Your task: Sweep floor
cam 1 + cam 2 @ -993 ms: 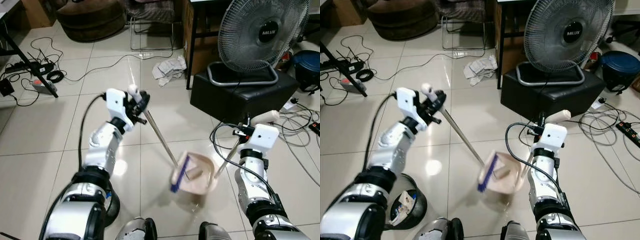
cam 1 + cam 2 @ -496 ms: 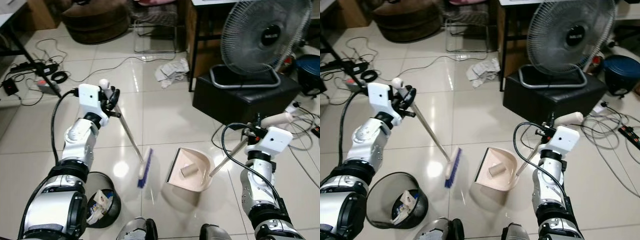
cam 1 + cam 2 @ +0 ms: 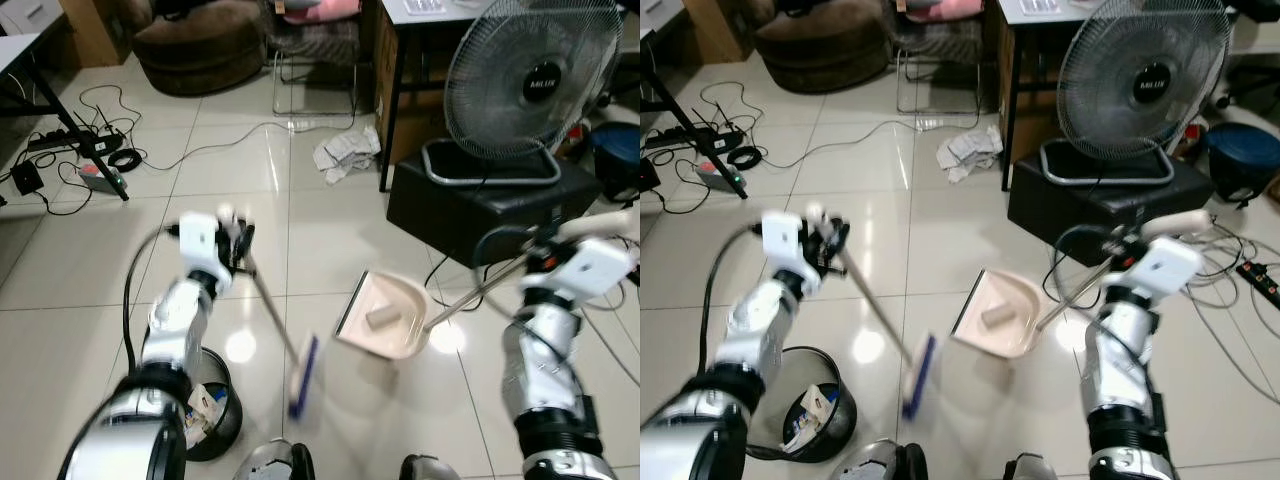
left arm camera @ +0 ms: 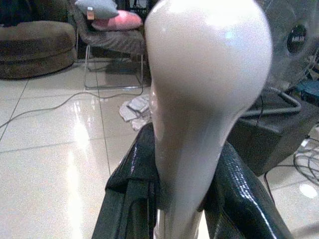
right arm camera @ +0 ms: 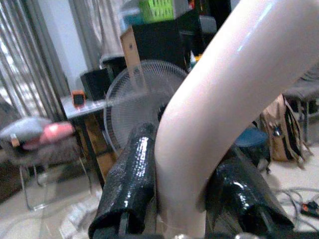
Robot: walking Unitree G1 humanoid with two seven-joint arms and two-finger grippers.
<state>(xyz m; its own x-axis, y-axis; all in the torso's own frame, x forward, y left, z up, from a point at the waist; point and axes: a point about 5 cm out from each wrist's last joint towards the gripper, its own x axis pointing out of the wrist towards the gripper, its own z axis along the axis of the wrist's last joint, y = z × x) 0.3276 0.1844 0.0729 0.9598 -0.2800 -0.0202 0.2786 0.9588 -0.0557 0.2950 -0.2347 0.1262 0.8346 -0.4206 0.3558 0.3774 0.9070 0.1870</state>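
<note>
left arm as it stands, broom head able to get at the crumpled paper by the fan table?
Probably not from here. The left gripper is shut on the broom handle, with the broom head close to the robot. The crumpled paper lies well beyond it, across open tile; nothing blocks the way, but the robot would likely need to step forward.

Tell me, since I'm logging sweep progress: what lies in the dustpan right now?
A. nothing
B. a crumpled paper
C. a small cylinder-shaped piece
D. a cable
C: a small tan cylinder rests inside the dustpan, which the right gripper holds by its handle.
</note>
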